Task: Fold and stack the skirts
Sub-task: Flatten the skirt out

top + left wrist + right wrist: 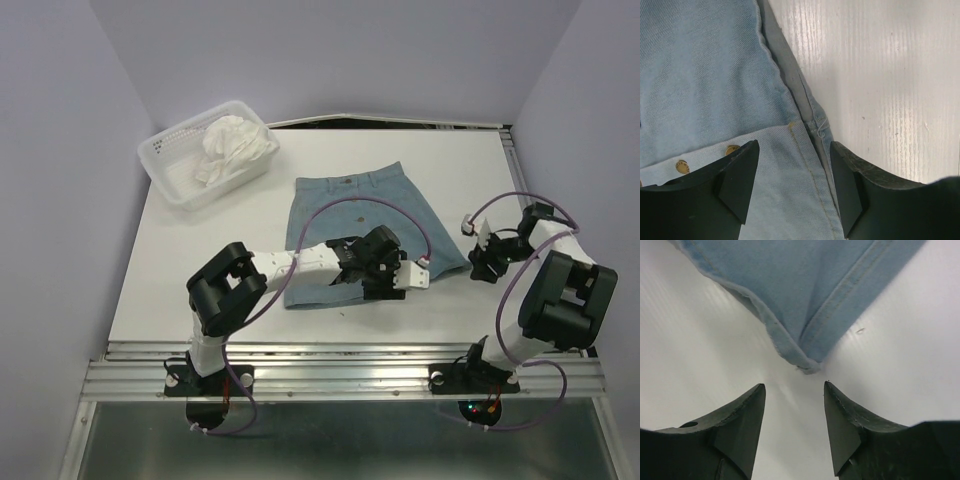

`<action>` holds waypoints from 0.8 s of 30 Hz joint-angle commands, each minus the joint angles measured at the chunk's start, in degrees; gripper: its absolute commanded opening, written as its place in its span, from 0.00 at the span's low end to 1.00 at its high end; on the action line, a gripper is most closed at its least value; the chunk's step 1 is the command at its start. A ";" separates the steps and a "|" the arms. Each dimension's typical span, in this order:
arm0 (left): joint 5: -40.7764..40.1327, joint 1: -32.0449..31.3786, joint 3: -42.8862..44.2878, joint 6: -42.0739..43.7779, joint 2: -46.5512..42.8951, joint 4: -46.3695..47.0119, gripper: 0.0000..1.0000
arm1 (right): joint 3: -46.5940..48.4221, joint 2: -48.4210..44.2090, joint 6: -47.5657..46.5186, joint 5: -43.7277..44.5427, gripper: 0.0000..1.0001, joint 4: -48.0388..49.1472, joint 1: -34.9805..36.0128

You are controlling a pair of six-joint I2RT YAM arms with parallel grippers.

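1. Blue-grey skirt (362, 215) lies flat mid-table (200, 270), waistband at the far side, hem toward the arm bases.
2. Left arm reaches across the skirt's near half, with the left hand (794, 147) low over the cloth close to its right edge.
3. Left hand is spread. Both fingers (740, 175) stand apart over the denim-like cloth and pinch nothing (cloth shows in the gap, but it is not squeezed).
4. In the left wrist view a paler flap of the skirt lies on top of it, with two brass-coloured studs (732, 149) along the flap's edge. A side seam runs diagonally between the fingers, with bare table to the right.
5. Right hand (793, 386) sits just off the skirt's near right corner (809, 361), aimed at it.
6. Right hand is also spread and holds nothing. The corner tip lies on the table just ahead of the fingertips (not touching them, as far as I can see).
7. White skirt (232, 145) is bunched up in the white mesh basket (165, 178) at the far left of the table, well apart from both hands.
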 commanded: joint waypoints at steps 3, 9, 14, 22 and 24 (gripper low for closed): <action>4.03 0.21 -0.74 2.32 -2.21 1.22 0.69 | 5.28 4.70 -23.44 -7.82 0.56 2.59 -3.54; 6.58 0.65 0.31 2.68 -1.60 0.08 0.69 | 8.63 9.90 -40.85 -7.46 0.61 -6.56 -3.54; 7.46 1.35 2.60 -0.92 0.78 -0.28 0.69 | 5.99 10.43 -50.17 -5.62 0.59 -7.26 -3.54; 8.78 4.60 6.99 -4.35 3.15 -1.25 0.68 | 4.76 10.60 -52.90 -5.53 0.43 -6.83 -3.01; 9.21 5.92 8.22 -5.92 3.33 -1.25 0.68 | 3.80 10.34 -53.70 -5.00 0.41 -6.39 -3.01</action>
